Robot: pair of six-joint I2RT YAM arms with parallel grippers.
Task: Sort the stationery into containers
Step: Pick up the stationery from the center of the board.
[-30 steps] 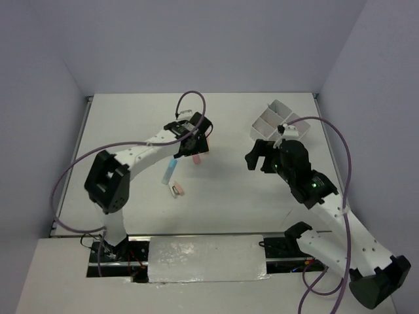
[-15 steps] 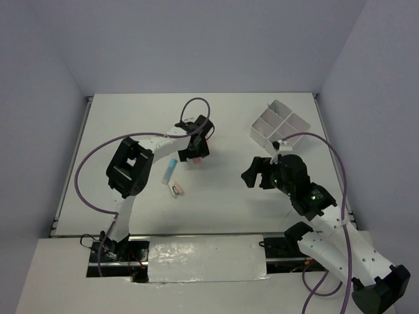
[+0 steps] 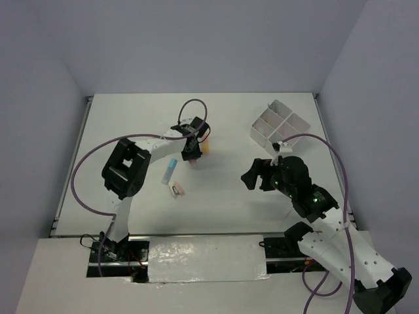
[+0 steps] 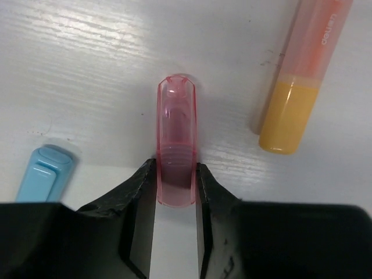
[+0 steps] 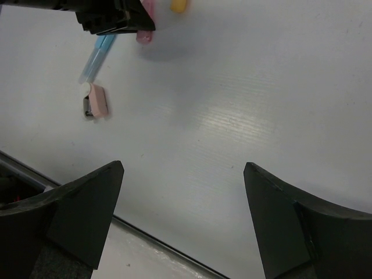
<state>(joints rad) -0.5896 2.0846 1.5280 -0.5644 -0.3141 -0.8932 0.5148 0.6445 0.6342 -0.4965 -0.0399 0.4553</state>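
Note:
My left gripper (image 4: 175, 166) is shut on a short translucent pink piece (image 4: 176, 125) lying on the table, with both fingers pressed against its sides. An orange highlighter (image 4: 302, 75) lies just right of it, and a pale blue piece (image 4: 43, 174) lies to its left. From above, the left gripper (image 3: 191, 150) is at mid-table with the pink piece (image 3: 194, 161) under it. The white four-compartment tray (image 3: 279, 124) stands at the back right. My right gripper (image 5: 183, 167) hangs open over bare table, holding nothing.
A thin blue pen (image 3: 170, 170) and a small pink and grey item (image 3: 177, 190) lie in front of the left gripper. In the right wrist view the blue pen (image 5: 97, 58) and that small pink item (image 5: 97, 102) show at upper left. The table's front edge (image 5: 145, 235) runs below the right fingers.
My left gripper has closed from wide open onto the pink piece. My right arm has drawn back from the tray toward the near side, with its jaws still wide.

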